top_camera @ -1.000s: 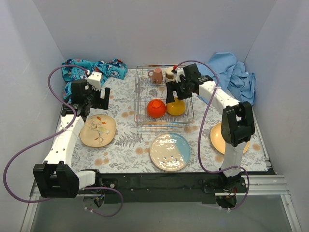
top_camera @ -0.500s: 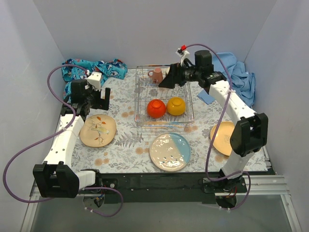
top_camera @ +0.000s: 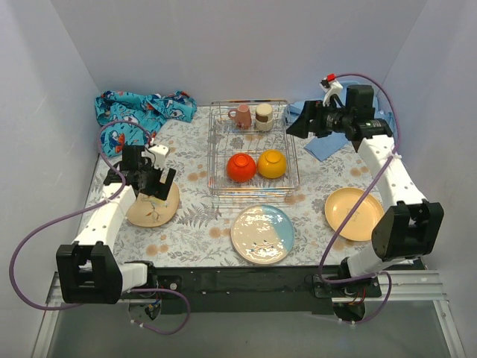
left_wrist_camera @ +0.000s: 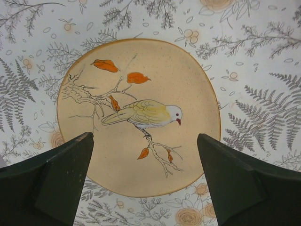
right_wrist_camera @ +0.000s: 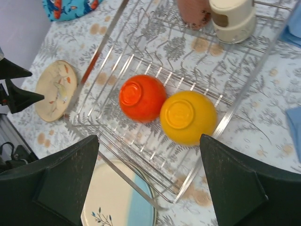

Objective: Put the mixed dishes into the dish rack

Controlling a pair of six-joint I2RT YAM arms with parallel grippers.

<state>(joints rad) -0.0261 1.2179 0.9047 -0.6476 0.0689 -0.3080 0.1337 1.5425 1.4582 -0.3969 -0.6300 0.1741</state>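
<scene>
The left gripper (left_wrist_camera: 145, 141) is held spread just above the tan plate (left_wrist_camera: 141, 84), which lies on the table (top_camera: 201, 224) left of the dish rack (top_camera: 216, 186). The right gripper (right_wrist_camera: 148, 141) is held spread too, high over the rack. The red bowl (top_camera: 241, 167) and yellow bowl (top_camera: 271, 163) are seen upturned in the rack, with the mug (top_camera: 243, 115) and cup (top_camera: 263, 115) behind them.

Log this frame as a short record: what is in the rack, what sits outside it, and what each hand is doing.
In dish rack: pinkish mug, small cup, red bowl, yellow bowl; bowls upside down
On table: tan plate, cream-and-blue plate, yellow-orange plate
Left hand: open, above tan plate, holding nothing
Right hand: open, raised near rack's far right corner, holding nothing
</scene>
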